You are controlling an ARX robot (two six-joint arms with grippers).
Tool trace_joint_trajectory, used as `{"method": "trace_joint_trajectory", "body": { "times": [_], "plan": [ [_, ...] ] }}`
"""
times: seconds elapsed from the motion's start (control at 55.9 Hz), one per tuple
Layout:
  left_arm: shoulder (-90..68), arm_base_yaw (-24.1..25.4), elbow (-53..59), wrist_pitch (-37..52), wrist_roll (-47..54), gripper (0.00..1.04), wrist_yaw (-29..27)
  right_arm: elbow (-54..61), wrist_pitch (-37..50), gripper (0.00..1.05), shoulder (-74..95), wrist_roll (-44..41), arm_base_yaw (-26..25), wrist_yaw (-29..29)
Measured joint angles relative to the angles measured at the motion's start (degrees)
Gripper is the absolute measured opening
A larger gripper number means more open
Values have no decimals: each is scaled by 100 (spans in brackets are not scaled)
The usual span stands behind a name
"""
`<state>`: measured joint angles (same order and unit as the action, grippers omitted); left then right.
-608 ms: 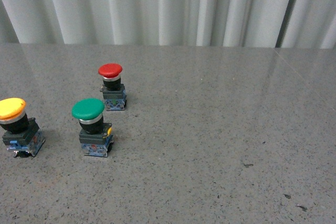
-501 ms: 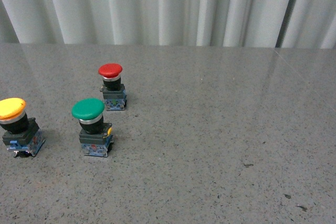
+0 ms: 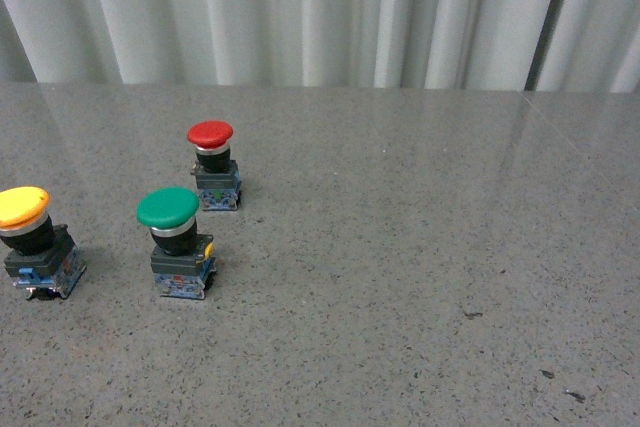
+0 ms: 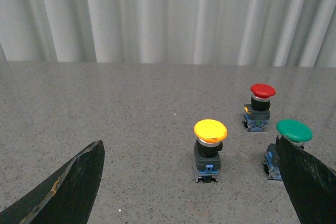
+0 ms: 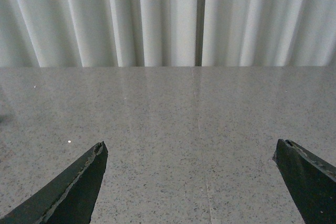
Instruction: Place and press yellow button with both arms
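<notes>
In the front view you see three buttons standing upright on the grey speckled table (image 3: 420, 267), all on its left part, with a white curtain (image 3: 300, 17) behind. The yellow button (image 3: 30, 239) stands at the far left edge of the picture. The green button (image 3: 176, 243) is near it to the right. The red button (image 3: 213, 164) stands farther back, close behind the green one. None of them touch.

In the left wrist view you look out between the fingers (image 4: 71, 187) of the left gripper (image 4: 189, 141), which is spread wide and holds nothing. The yellow button (image 4: 209, 149) stands ahead in the gap, apart from both fingers and nearer the one on the side of the green button (image 4: 290, 139). That finger hides part of the green button's base. The red button (image 4: 260, 106) stands beyond these two.

In the right wrist view you see the right gripper (image 5: 190, 143) spread just as wide and also holding nothing. Its two dark fingers (image 5: 76, 192) frame only bare table (image 5: 189, 119) and curtain (image 5: 168, 19).
</notes>
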<state>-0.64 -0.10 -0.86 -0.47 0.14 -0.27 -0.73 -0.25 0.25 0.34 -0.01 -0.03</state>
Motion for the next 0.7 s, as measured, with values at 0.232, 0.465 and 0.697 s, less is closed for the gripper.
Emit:
{"method": "trace_joint_trajectory", "body": {
  "times": [0.232, 0.465, 0.697],
  "plan": [
    [-2184, -271, -636, 944, 487, 98, -1661, 0, -7, 98, 0, 0, 0, 0],
    [-4892, -232, -1716, 2728, 476, 98, -883, 0, -4, 98, 0, 0, 0, 0],
    [-7283, -468, -2806, 2531, 271, 98, -284, 0, -2, 98, 0, 0, 0, 0]
  ]
}}
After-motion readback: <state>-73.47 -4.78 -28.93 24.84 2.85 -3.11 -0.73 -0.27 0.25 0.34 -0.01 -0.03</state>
